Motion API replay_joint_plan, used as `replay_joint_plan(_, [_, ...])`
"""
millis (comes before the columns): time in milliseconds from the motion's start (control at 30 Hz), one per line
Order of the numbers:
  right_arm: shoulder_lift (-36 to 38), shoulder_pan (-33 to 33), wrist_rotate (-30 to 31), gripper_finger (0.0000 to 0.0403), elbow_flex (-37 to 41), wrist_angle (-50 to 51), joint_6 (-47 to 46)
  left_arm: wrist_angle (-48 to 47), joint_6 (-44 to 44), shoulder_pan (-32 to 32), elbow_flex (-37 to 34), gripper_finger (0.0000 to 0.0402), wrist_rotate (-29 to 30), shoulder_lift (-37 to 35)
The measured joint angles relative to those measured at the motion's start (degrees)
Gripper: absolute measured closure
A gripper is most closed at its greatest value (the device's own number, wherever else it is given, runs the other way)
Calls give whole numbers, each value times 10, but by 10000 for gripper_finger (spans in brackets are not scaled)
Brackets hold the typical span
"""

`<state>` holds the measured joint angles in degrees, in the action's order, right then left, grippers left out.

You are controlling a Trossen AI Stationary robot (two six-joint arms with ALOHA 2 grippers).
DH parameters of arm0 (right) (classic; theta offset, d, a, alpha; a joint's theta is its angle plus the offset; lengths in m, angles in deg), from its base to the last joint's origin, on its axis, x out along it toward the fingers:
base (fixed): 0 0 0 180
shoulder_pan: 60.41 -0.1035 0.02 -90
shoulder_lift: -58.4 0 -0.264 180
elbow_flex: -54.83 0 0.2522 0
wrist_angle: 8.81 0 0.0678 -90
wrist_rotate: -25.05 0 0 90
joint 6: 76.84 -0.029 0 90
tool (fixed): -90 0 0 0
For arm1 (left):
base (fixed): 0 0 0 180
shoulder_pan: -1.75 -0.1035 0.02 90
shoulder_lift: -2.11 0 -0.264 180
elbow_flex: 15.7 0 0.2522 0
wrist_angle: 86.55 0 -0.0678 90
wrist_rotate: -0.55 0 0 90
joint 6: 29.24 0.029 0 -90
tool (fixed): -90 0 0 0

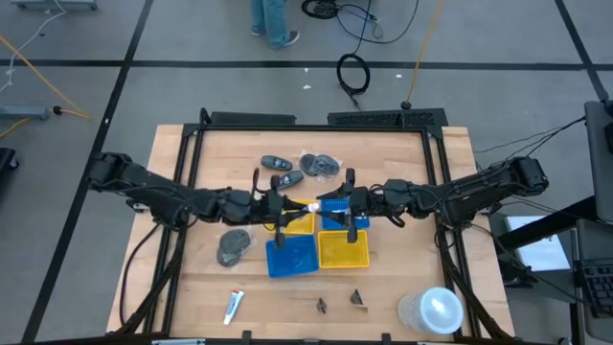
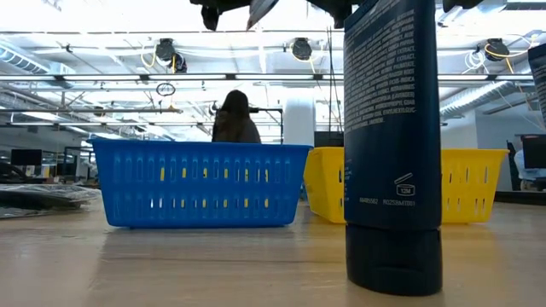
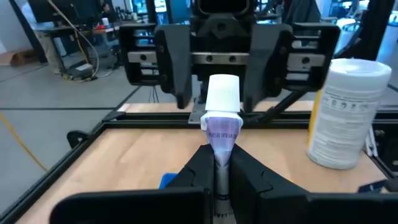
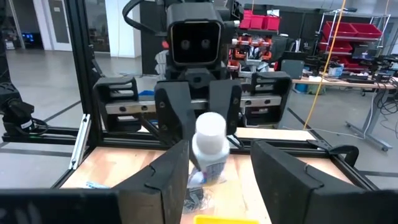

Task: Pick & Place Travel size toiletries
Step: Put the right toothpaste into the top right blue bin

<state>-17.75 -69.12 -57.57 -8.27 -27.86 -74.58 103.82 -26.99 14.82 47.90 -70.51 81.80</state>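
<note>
Item: handover of a travel-size tube (image 3: 222, 118), mid-air above the bench (image 1: 192, 278), over the far edge of the four trays, between a blue tray (image 1: 291, 257) and a yellow tray (image 1: 343, 249). Left gripper (image 3: 221, 163): jaws clenched on the crimped tail of the tube, cap pointing away toward the other arm. Right gripper (image 4: 214, 163): jaws released and standing wide to either side of the capped end, fingers not touching it as far as the right wrist view shows; the two grippers face each other nose to nose. Second tube (image 1: 233, 306): lying flat on the bench near the front edge, well apart from the trays and untouched. Other stock on the bench: dark key fobs (image 1: 275, 163) behind the trays, a grey crumpled bag (image 1: 233, 245) beside the blue tray, two small black clips (image 1: 356, 300) near the front, a white wipes canister (image 1: 433, 310) at the front right corner. The low view is partly blocked by a dark tube (image 2: 392, 145) standing close to that camera. Risks, as judged: the left grip is on the thin flattened tail only, so the tube could pivot or slip if the right fingers close off-centre on the rounded cap; a release by the left before the right has a firm hold would drop the tube, and which tray or gap it lands in cannot be told from here; closing too near could knock the grippers together.
</note>
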Motion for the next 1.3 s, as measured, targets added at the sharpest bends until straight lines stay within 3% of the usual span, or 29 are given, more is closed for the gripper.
replay_joint_plan(567, [-37, 4, 0, 241, 0, -60, 0, 64, 16, -15, 0, 395, -11, 43])
replay_joint_plan(700, [-37, 4, 0, 275, 0, -57, 1, 62, 16, -15, 0, 389, -11, 43])
replay_joint_plan(833, [-37, 3, 0, 346, 0, -57, 8, 62, 16, -15, 0, 379, -11, 43])
replay_joint_plan(1100, [-37, 4, 1, 350, 0, -53, 17, 57, 18, -15, 0, 390, -11, 43])
replay_joint_plan(1300, [-37, 8, 3, 350, 0, -31, 16, 25, 18, -15, 0, 355, -7, 42])
